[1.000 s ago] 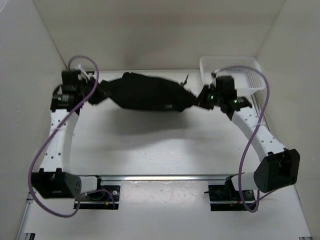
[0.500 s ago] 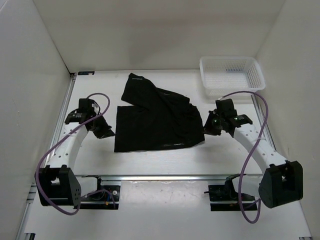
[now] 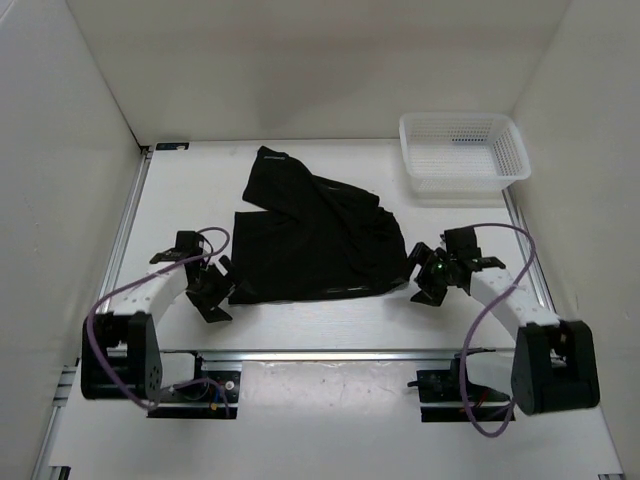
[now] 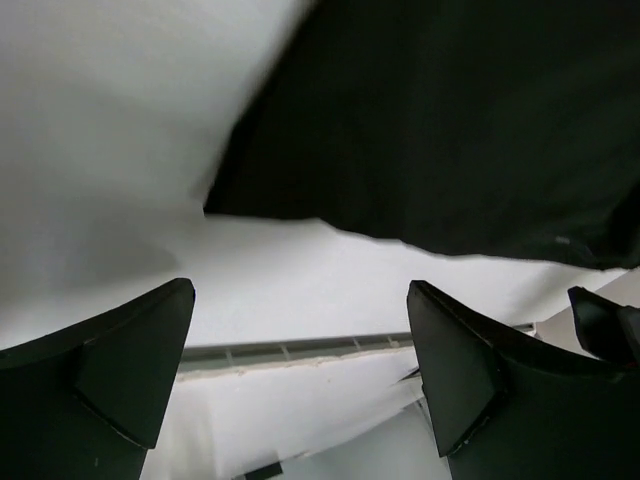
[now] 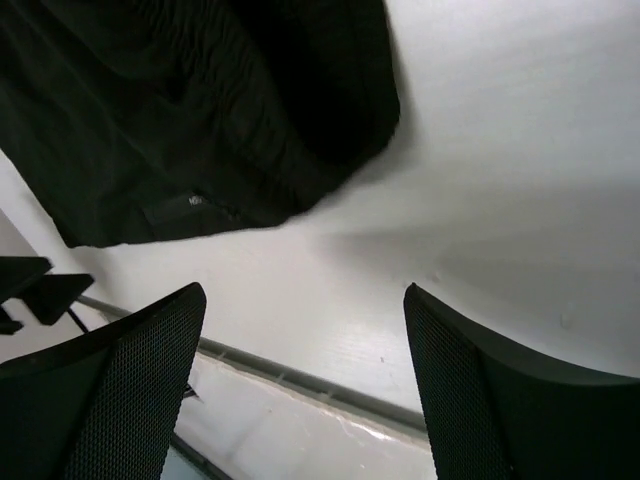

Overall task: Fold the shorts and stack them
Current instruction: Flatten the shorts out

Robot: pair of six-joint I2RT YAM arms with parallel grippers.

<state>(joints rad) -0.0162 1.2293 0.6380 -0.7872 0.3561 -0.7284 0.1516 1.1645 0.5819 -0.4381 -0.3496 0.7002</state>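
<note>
In the middle of the white surface [image 3: 330, 325], the plain black soft fabric shorts [image 3: 315, 240] are lying rumpled, well apart from the white plastic mesh basket [image 3: 463, 150] at the far right. The left fingers [image 4: 110, 370] are hanging spread and empty beside the shorts' near left corner, the right fingers [image 5: 110, 390] likewise beside their right edge.

White table [image 3: 330, 325] enclosed by plain white walls [image 3: 300, 60] (evenly lit).

Shorts [image 4: 450, 110] — cropped by both wrist views' edges.
</note>
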